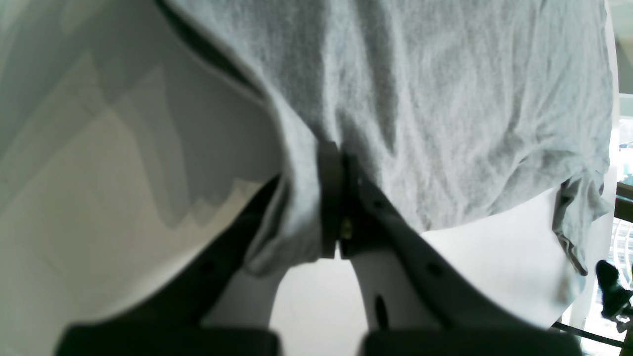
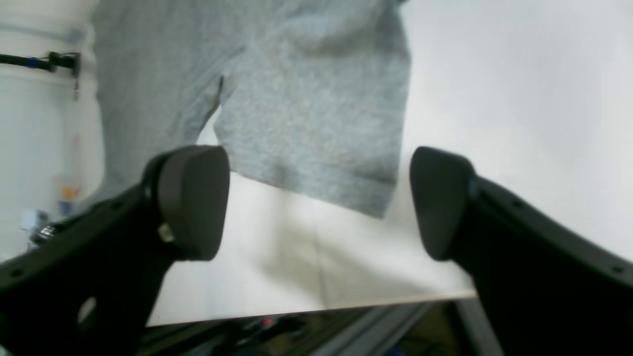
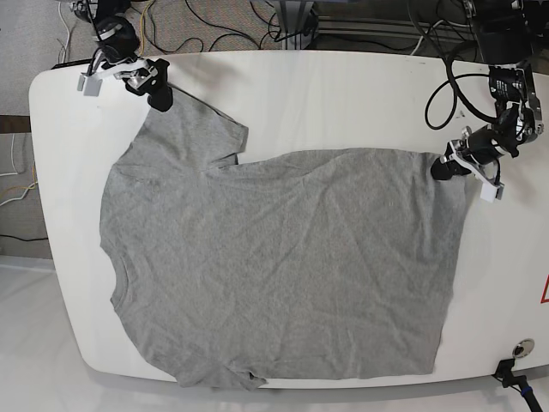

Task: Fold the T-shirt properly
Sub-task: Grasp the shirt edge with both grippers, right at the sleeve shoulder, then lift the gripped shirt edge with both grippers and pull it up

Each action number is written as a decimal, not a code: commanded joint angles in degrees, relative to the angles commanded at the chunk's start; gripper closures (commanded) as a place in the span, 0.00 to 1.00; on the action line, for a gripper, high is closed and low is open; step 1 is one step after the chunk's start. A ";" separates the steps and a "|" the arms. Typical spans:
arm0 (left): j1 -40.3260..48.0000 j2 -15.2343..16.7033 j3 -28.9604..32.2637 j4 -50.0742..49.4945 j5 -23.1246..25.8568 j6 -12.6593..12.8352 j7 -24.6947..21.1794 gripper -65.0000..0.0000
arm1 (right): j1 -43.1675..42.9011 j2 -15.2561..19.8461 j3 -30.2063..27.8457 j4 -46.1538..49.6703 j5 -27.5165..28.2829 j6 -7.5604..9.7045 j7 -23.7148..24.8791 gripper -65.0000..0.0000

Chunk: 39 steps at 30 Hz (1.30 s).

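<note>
A grey T-shirt lies spread nearly flat on a white table with rounded corners, seen from above. Its collar points toward 9 o'clock and its hem toward 3 o'clock. At the near edge, around 6 to 7 o'clock, one sleeve is bunched and crumpled close to the table's rim. The body shows light wrinkles across the middle.

At 3 o'clock, the left gripper sits at the far hem corner. In the left wrist view, the left gripper has its jaws pressed together, pinching a fold of the grey cloth, which fans away from the pinch over the white surface.

Farther off, at 11 o'clock, the right gripper rests at the tip of the far sleeve. In the right wrist view, the right gripper has its dark pads spread wide apart, with nothing between them; the sleeve lies flat on the table just beyond.

Dark cables run along the floor past the table's far edge.
</note>
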 joint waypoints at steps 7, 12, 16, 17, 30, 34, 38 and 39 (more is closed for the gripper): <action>0.00 0.00 0.00 0.00 0.00 0.00 0.00 1.00 | 2.37 0.09 0.18 -7.12 3.69 0.09 -5.36 0.15; 0.00 -0.09 0.00 0.00 0.00 0.00 0.00 1.00 | 3.78 0.00 -0.09 -7.12 3.78 0.00 -7.65 0.15; 0.00 -0.09 0.00 0.00 0.00 0.00 0.00 1.00 | 5.19 -0.18 -0.09 -7.21 3.87 0.00 -10.20 0.15; 0.00 -0.18 0.00 0.00 0.00 0.00 0.00 1.00 | 5.98 -0.18 -0.09 -7.21 3.87 0.00 -10.46 0.15; 0.09 -0.18 0.00 0.00 0.00 0.00 0.00 1.00 | 10.37 -0.18 -0.53 -7.30 3.78 -0.09 -13.98 0.15; 0.09 -0.26 0.00 0.00 0.97 0.00 0.09 1.00 | 11.34 -0.09 -3.69 -7.30 3.52 -0.09 -14.24 0.15; 0.09 -0.26 0.00 0.00 3.25 -0.09 0.09 1.00 | 11.34 -0.18 -4.84 -7.30 3.52 -0.09 -14.24 0.16; 0.09 -0.26 0.00 0.00 3.25 -0.18 0.09 1.00 | 11.43 -0.18 -4.75 -7.30 3.43 -0.09 -14.24 0.18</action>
